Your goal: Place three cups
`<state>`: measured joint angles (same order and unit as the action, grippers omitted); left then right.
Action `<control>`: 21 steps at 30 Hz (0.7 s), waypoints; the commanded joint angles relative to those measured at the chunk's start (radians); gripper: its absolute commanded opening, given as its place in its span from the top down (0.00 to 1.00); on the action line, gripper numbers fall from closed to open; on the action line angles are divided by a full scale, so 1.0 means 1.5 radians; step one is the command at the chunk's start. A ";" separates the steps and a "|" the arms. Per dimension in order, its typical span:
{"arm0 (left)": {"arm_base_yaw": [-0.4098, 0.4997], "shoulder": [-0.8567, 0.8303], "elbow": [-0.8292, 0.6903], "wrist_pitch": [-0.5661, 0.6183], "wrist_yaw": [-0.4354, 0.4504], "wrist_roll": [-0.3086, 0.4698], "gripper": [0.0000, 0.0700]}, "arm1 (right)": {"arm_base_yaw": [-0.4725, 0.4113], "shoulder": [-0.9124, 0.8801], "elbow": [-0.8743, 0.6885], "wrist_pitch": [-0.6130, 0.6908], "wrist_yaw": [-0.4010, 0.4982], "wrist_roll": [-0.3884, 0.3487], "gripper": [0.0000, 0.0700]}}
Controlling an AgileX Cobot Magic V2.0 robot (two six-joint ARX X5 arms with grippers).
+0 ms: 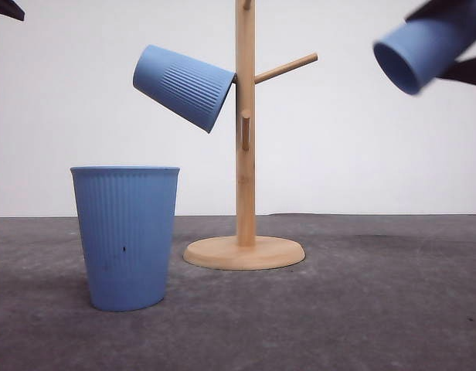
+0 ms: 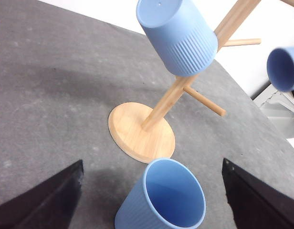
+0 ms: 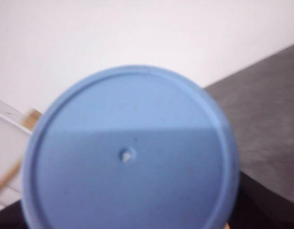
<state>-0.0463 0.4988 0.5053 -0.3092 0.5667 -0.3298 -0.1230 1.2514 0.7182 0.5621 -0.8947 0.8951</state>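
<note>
Nearest, one cup point(image 1: 127, 236) stands upright; right claw point(image 1: 454, 39) grips a cup point(image 1: 423, 48) tilted mouth-down-left.

The wooden rack point(image 1: 245, 139) stands mid-surface, its post and round base point(image 1: 244, 253) blocking the centre. A cup point(image 1: 184, 86) hangs mouth-down on a left peg, filling the upper space on that side. The upper right peg point(image 1: 285, 68) is bare, with open air around it. An upright cup point(image 1: 127, 236) stands left of the base, near but apart from it. The grey surface point(image 1: 392, 301) to the right is open. A third cup point(image 1: 426, 48) hangs tilted in the air, high on the right.
</note>
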 commanded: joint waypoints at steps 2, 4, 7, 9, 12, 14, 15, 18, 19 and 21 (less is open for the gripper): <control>0.000 0.002 0.006 0.007 -0.001 0.001 0.23 | 0.032 0.039 0.032 0.011 0.006 0.040 0.47; 0.000 0.003 0.006 0.007 0.002 0.000 0.23 | 0.053 0.065 0.055 0.018 0.009 0.039 0.47; 0.000 0.002 0.006 0.007 0.002 0.000 0.23 | 0.086 0.106 0.090 0.021 0.012 0.036 0.47; 0.000 0.003 0.006 0.007 0.002 0.000 0.23 | 0.104 0.129 0.109 0.021 0.014 0.027 0.47; -0.001 0.002 0.006 0.007 0.003 0.000 0.23 | 0.130 0.162 0.129 0.025 0.016 0.024 0.47; 0.000 0.002 0.006 0.007 0.002 0.000 0.23 | 0.148 0.177 0.136 0.025 0.021 0.018 0.47; 0.000 0.002 0.006 0.007 0.002 0.000 0.23 | 0.159 0.185 0.137 0.026 0.025 0.008 0.47; 0.000 0.003 0.006 0.007 0.002 0.000 0.23 | 0.184 0.199 0.137 0.027 0.038 -0.013 0.45; 0.000 0.003 0.006 0.007 0.002 0.000 0.23 | 0.191 0.203 0.137 0.027 0.040 -0.018 0.41; 0.000 0.003 0.006 0.006 0.002 0.000 0.23 | 0.204 0.209 0.137 0.029 0.049 -0.019 0.34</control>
<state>-0.0463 0.4984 0.5053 -0.3096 0.5678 -0.3298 0.1745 1.5485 0.9066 0.5880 -0.8284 0.8938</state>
